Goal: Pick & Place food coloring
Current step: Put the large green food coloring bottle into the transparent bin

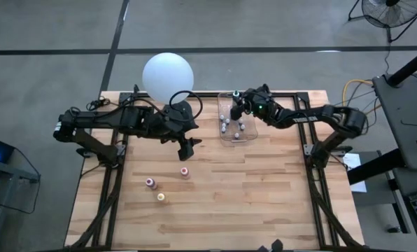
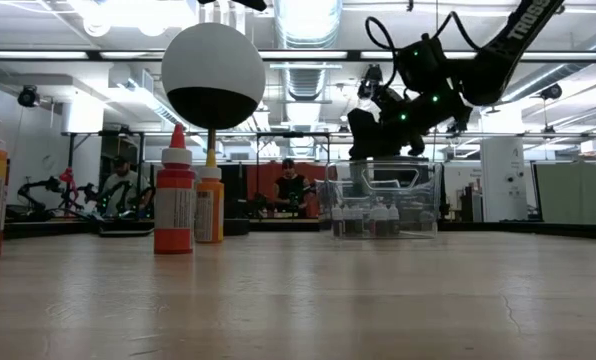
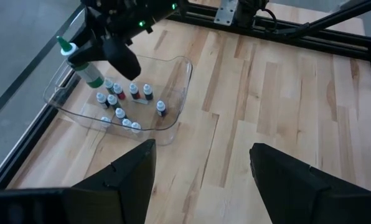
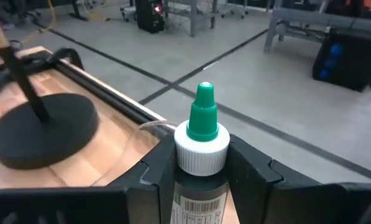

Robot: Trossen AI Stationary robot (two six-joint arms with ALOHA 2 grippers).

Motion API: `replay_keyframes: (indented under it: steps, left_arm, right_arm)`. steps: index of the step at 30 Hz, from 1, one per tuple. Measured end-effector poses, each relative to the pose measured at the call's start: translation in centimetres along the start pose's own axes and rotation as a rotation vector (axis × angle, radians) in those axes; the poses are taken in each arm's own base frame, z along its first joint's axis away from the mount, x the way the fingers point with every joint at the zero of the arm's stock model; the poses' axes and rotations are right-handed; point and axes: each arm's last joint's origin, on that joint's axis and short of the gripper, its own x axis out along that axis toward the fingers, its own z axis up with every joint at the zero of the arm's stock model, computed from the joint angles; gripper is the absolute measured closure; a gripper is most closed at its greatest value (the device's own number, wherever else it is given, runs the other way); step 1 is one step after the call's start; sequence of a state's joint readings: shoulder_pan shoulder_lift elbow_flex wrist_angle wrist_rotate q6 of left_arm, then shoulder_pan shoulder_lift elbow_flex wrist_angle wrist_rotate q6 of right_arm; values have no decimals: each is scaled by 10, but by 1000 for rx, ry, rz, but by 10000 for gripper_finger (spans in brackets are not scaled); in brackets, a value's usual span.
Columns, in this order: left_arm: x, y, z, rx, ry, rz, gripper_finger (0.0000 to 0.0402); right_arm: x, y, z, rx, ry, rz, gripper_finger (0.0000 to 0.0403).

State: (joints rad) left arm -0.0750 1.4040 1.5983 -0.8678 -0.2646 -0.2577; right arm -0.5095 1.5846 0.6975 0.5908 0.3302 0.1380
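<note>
Right gripper: over the far side of the bin; clamped on a green-capped bottle, pads just under the white collar
Left gripper: fingers spread apart, empty; near the table's middle, left of the bin
Bin bottles: a dozen or so small ones upright in the clear bin
Loose bottles: three on the near-left boards, well apart from the bin
Lamp: far left of the bin
Handling: likely light, stiff plastic, smooth and tippy; best taken at the body below the cap; set down upright, gently
</note>
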Motion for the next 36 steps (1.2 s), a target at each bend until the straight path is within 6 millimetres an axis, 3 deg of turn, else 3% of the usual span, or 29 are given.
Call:
replay_keyframes:
  steps: [36]
  left_arm:
    - [0, 0, 0, 30, 0, 0, 171]
  right_arm:
    - [21, -2, -32, 4, 86, -36, 296]
